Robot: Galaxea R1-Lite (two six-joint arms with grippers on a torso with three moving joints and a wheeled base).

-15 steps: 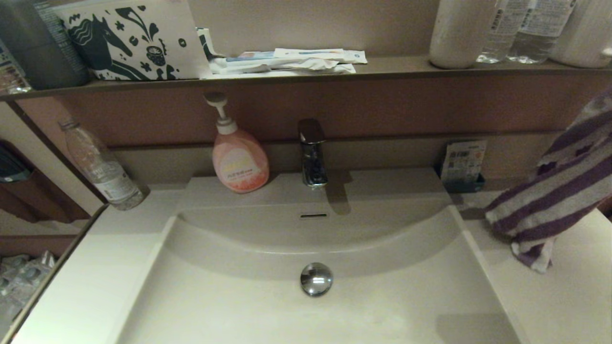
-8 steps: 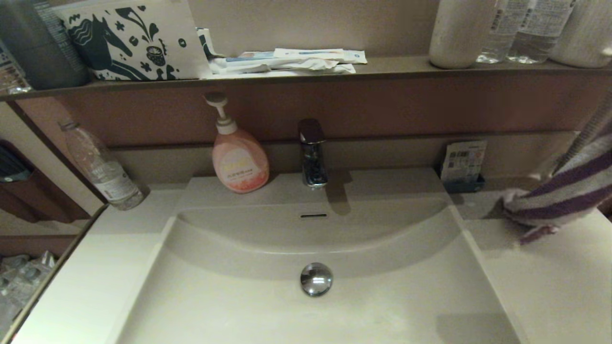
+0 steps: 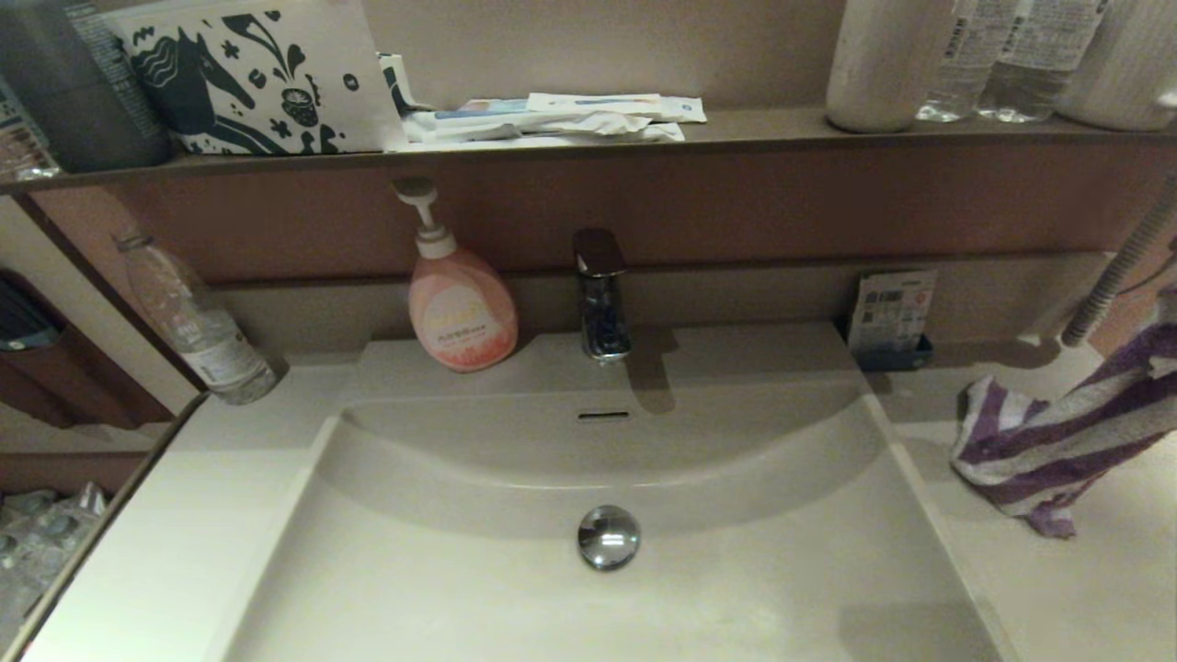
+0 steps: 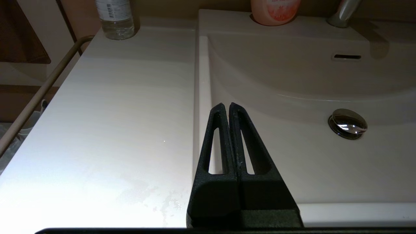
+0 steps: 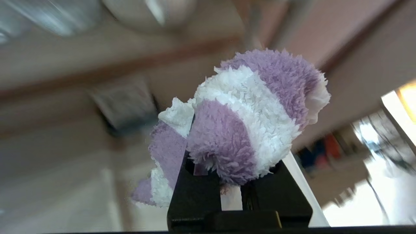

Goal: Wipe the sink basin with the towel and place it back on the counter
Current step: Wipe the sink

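Observation:
The purple and white striped towel [image 3: 1048, 441] slants down from the right edge of the head view, its lower end bunched on the counter [image 3: 1085, 588] to the right of the sink basin [image 3: 386, 588]. My right gripper [image 5: 229, 169] is shut on a fold of the towel [image 5: 247, 123]; the gripper itself is outside the head view. The basin holds nothing but its chrome drain plug [image 3: 608, 536] and the overflow slot [image 3: 603, 416]. My left gripper [image 4: 226, 105] is shut and holds nothing, low over the basin's left rim [image 4: 198, 97].
A pink soap pump bottle [image 3: 460, 308] and the faucet [image 3: 600, 294] stand behind the basin. A water bottle [image 3: 198, 322] is at the back left, a small blue holder of packets [image 3: 890, 317] at the back right. A ribbed hose [image 3: 1117, 267] runs above the towel.
The towel has come down: it hung in the air a second ago, and now its lower end lies bunched on the counter. The left gripper's earlier position is not shown.

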